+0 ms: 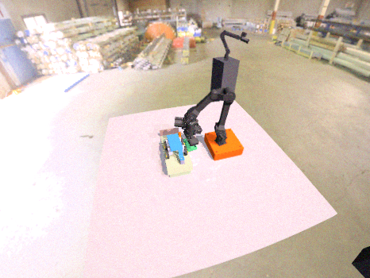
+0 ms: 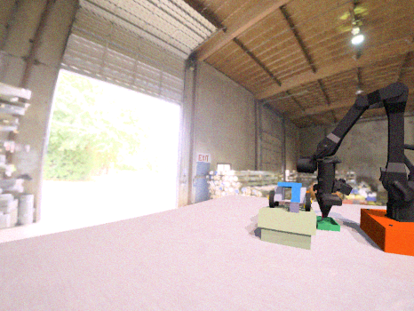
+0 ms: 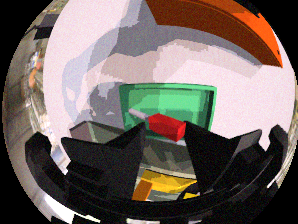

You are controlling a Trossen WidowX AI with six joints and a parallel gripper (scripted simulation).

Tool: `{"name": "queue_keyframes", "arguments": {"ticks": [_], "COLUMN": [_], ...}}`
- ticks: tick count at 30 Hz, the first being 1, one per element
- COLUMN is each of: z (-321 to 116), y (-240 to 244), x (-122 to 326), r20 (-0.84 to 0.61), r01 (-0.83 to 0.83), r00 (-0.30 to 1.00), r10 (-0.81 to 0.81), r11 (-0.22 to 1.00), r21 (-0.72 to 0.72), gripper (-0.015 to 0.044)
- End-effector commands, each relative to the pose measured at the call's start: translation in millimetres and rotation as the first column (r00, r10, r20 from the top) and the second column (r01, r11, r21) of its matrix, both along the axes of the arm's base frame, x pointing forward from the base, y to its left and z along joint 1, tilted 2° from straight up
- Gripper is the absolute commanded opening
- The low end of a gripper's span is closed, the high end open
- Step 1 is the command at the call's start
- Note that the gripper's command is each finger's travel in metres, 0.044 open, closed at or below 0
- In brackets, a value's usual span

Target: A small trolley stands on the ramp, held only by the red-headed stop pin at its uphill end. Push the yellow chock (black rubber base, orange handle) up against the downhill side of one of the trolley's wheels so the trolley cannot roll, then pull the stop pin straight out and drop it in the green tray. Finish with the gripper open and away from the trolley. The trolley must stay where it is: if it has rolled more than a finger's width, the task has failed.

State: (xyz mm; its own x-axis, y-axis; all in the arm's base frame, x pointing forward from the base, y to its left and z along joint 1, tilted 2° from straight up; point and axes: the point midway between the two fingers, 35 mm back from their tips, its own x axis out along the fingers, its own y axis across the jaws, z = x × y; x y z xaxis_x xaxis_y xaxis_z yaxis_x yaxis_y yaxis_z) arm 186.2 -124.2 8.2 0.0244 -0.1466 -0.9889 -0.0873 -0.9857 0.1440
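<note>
The trolley (image 1: pixel 174 142) (image 2: pixel 297 192), with a blue top, stands on the pale green ramp (image 1: pixel 179 170) (image 2: pixel 286 220). The chock (image 3: pixel 166 182) lies below the fingers in the wrist view, yellow with an orange handle; its contact with a wheel cannot be made out. My gripper (image 1: pixel 193 143) (image 2: pixel 325 216) (image 3: pixel 164 125) points down, low over the green tray (image 1: pixel 192 148) (image 2: pixel 330 226) (image 3: pixel 170 86). It is open and has let go of the stop pin (image 3: pixel 172 129): the red head lies just beyond the fingertips and the grey shank slants out over the tray. The fingers hide part of the ramp.
The arm's orange base block (image 1: pixel 226 148) (image 2: pixel 391 233) (image 3: pixel 215 32) stands on the other side of the tray from the ramp. The ramp with the trolley is close beside the tray. A brownish plate (image 1: pixel 169 131) is at the ramp's far end.
</note>
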Motion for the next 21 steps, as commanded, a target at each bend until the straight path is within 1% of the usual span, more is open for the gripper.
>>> {"name": "queue_keyframes", "arguments": {"ticks": [1,21], "z": [-2.1,-10.2], "y": [2.1,11.3], "x": [-0.7,-1.1], "r20": [-0.003,-0.003], "r01": [0.004,0.004], "r00": [1.000,1.000], "r10": [-0.004,-0.004], "r11": [1.000,1.000], "r21": [-0.002,-0.001], "gripper": [0.0190,0.0190]}}
